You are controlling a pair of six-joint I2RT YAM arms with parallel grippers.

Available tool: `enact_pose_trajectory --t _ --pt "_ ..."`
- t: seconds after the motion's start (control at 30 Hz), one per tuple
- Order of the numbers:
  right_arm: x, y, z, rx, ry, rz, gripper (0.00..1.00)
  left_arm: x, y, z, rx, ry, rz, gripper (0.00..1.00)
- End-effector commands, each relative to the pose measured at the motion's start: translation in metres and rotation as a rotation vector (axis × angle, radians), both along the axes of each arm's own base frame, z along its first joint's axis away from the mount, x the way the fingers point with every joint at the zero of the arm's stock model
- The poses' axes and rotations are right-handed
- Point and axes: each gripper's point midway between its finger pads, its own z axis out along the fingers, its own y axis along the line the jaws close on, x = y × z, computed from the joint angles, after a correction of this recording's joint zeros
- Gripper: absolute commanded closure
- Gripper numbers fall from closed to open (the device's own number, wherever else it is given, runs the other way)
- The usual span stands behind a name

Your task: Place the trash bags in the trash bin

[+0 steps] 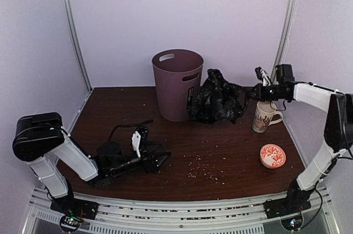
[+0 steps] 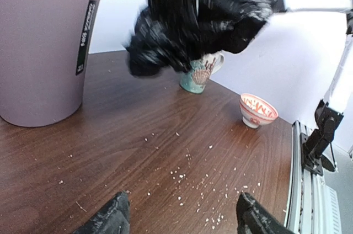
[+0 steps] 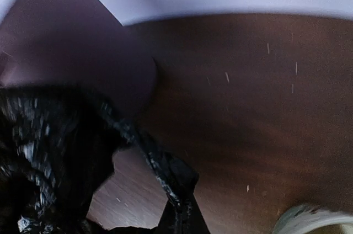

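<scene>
Found the trash bin (image 1: 177, 84) upright at the far middle. Found the trash bags (image 1: 216, 97) bunched just right of it, pinched by the clamped right gripper (image 1: 249, 92); judged the carry leftward, over the rim. Noted the left gripper (image 2: 182, 217) spread wide, empty, well apart.

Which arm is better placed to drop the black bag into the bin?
Right. The right gripper is shut on the bag, held up beside the bin. The left gripper sits open and empty, low over the table, farther off.
</scene>
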Motion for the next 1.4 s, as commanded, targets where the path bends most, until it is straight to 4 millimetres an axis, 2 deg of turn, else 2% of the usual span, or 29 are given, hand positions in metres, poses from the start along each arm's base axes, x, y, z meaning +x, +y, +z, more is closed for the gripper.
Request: enact_pose_trajectory --t 0.0,0.07,0.23,0.57,0.77,0.87,0.97,1.0,1.1,1.13,1.17,1.23,1.37 --pt "-0.029 0.011 -0.092 -0.051 0.187 0.03 1.0 0.003 0.002 0.023 -0.052 -0.025 0.062 0.33" --pt "-0.04 0.014 -0.095 -0.048 0.147 0.037 1.0 0.002 0.001 0.021 -0.037 -0.02 0.061 0.33" --pt "-0.053 0.023 -0.065 -0.022 0.058 0.094 1.0 -0.001 -0.004 0.016 -0.018 -0.003 0.056 0.33" --pt "-0.049 0.023 -0.051 -0.029 0.035 0.104 1.0 -0.001 -0.006 0.012 -0.008 0.0 0.052 0.33" --pt "-0.058 0.025 -0.039 -0.087 -0.027 0.138 1.0 -0.002 0.003 0.008 0.01 0.008 0.074 0.32" --pt "-0.071 0.035 -0.03 -0.149 -0.079 0.186 1.0 0.004 0.003 0.007 0.056 0.023 0.1 0.28" --pt "-0.098 0.063 -0.043 -0.248 -0.08 0.305 1.0 0.008 0.0 0.002 0.132 0.026 0.112 0.26" --pt "-0.108 0.073 -0.048 -0.282 -0.084 0.35 0.97 0.009 0.0 0.002 0.145 0.023 0.116 0.25" --pt "-0.137 0.097 -0.059 -0.35 -0.076 0.492 0.58 0.01 0.004 0.006 0.15 0.006 0.131 0.25" --pt "-0.14 0.098 -0.059 -0.364 -0.068 0.514 0.44 0.011 0.005 0.006 0.151 0.002 0.135 0.25" --pt "-0.138 0.097 -0.054 -0.382 -0.065 0.516 0.35 0.011 0.005 0.007 0.151 -0.001 0.138 0.25" --pt "-0.137 0.088 -0.056 -0.456 -0.043 0.518 0.23 0.011 0.005 0.007 0.151 -0.001 0.136 0.25" --pt "-0.144 0.069 -0.063 -0.565 0.006 0.548 0.11 0.008 0.005 0.005 0.147 0.007 0.125 0.25"
